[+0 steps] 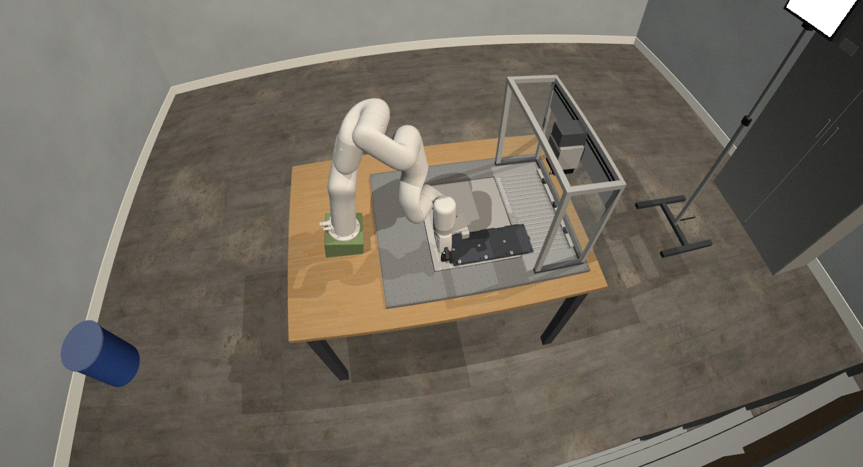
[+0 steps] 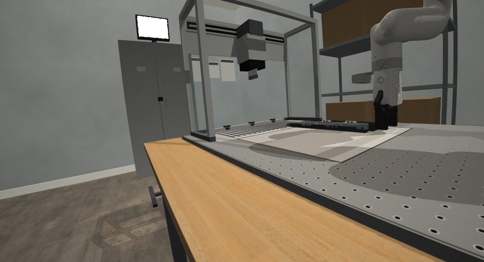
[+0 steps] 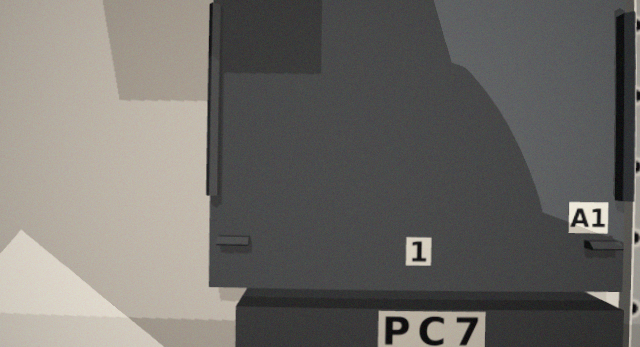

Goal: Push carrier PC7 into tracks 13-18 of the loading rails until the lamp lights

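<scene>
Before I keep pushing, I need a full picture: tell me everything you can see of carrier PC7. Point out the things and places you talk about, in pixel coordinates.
The carrier (image 1: 491, 245) (image 2: 329, 125) (image 3: 370, 152) is a long, flat, dark grey plate, seemingly plastic or coated metal. It has raised side strips, small tabs, and pale labels reading "1" and "A1"; its thicker handle (image 1: 454, 248) (image 3: 310, 327) reads "PC7". It lies flat, mostly on the pale sheet (image 1: 435, 264) (image 2: 342, 155), its far end at the rails (image 1: 524, 189) (image 2: 250, 129). The pincer (image 1: 445, 255) (image 2: 386, 125) is at the handle; contact can't be confirmed.
</scene>
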Controlling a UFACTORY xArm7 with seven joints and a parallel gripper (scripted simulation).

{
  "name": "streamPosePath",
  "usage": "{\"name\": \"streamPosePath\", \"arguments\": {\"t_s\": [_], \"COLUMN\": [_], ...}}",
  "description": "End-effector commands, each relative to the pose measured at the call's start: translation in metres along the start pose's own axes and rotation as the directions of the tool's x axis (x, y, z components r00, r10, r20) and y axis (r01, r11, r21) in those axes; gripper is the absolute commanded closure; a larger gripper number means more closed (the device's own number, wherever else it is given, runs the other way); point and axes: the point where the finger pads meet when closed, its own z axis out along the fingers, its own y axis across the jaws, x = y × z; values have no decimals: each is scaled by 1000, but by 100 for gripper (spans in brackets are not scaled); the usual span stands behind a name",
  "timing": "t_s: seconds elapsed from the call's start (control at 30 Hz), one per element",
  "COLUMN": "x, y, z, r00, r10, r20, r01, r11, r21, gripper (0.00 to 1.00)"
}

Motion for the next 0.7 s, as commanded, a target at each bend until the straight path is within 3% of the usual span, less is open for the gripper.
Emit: {"name": "streamPosePath", "arguments": {"t_s": [0.0,0.67], "x": [6,24], "y": [1,1], "z": [-1,-1], "r00": [1000,1000], "r10": [0,0], "r20": [-3,-4], "r01": [0,0], "r11": [1000,1000], "r21": [-1,-1], "gripper": [18,18]}}
